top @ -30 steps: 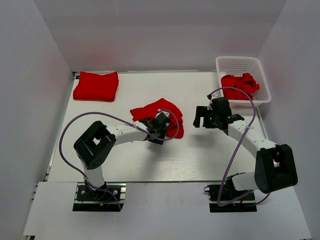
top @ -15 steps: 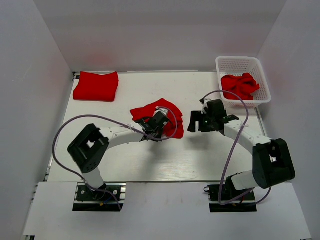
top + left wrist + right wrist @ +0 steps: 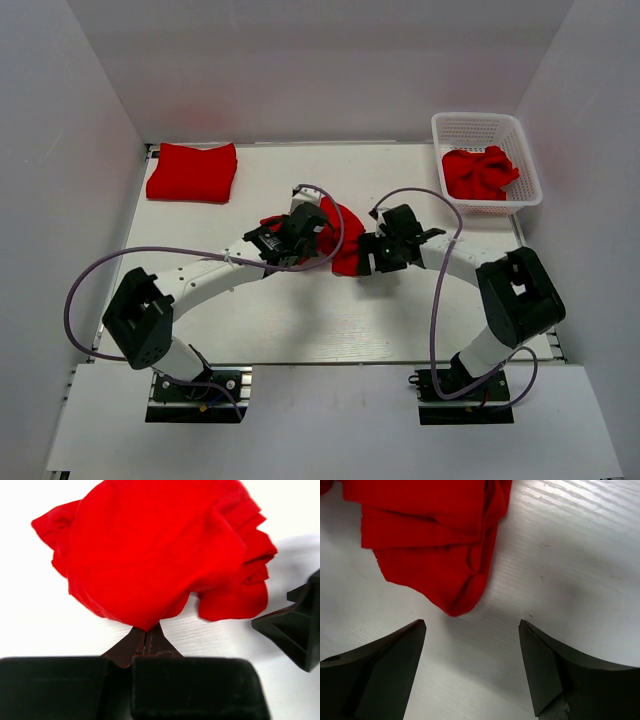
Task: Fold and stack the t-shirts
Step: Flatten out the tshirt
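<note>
A crumpled red t-shirt (image 3: 345, 240) lies at the table's centre. My left gripper (image 3: 312, 236) is shut on its near edge; in the left wrist view the fingertips (image 3: 146, 632) are pressed together with a point of the cloth (image 3: 155, 555) pinched between them. My right gripper (image 3: 364, 254) stands open just right of the shirt. In the right wrist view its gap (image 3: 472, 625) holds only bare table, with a corner of the shirt (image 3: 455, 607) just ahead. A folded t-shirt (image 3: 192, 172) lies at the back left. More crumpled t-shirts (image 3: 480, 170) fill the basket.
The white mesh basket (image 3: 455, 125) stands at the back right against the wall. White walls enclose the table on three sides. One finger of the right gripper (image 3: 295, 625) shows at the right edge of the left wrist view.
My left gripper has shut on the centre shirt and drawn it up, bunching the cloth. My right gripper has moved left, up to the shirt's right side.
</note>
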